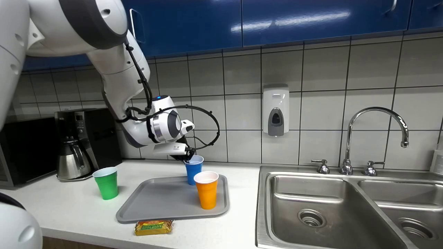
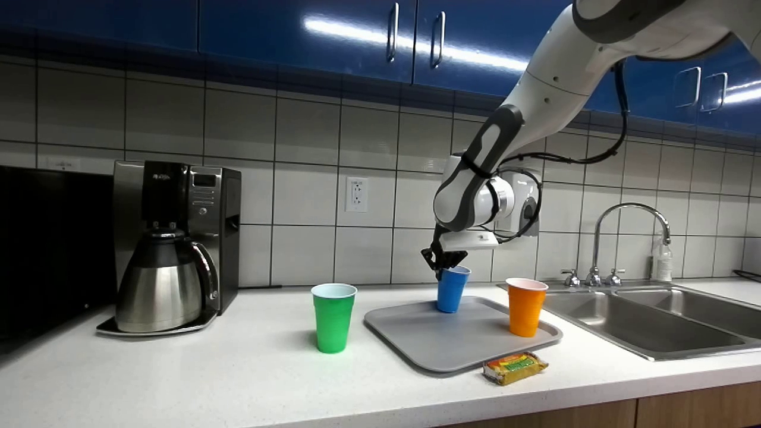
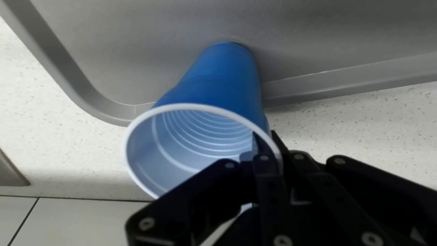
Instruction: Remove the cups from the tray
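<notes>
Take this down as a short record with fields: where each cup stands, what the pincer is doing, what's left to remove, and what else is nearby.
Green cup: upright on the counter, off the tray
Blue cup: standing on the tray
Orange cup: upright on the tray, not held
Pincer: closed on the blue cup's wall, one finger inside
Left to remove: blue and orange cups
Nearby: wrapped snack bar, steel coffee pot
</notes>
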You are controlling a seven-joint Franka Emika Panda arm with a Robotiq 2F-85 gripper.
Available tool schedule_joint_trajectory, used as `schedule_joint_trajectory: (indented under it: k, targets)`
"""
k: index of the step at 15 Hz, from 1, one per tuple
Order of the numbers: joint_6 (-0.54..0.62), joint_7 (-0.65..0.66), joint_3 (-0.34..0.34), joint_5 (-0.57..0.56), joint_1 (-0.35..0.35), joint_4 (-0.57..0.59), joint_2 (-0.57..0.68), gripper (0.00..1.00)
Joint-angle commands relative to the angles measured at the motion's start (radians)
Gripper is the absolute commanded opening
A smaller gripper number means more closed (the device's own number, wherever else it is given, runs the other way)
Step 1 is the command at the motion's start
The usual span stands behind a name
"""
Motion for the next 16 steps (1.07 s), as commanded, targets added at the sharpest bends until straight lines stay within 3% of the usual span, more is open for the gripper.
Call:
schedule_joint_trajectory:
  k: [1, 16]
  targets:
    - [0.006, -0.030, -0.005, 0.016, 0.004, -0.021, -0.039, 0.01]
    - [0.013, -0.022, -0.056, -0.012, 0.000, -0.073, -0.108, 0.01]
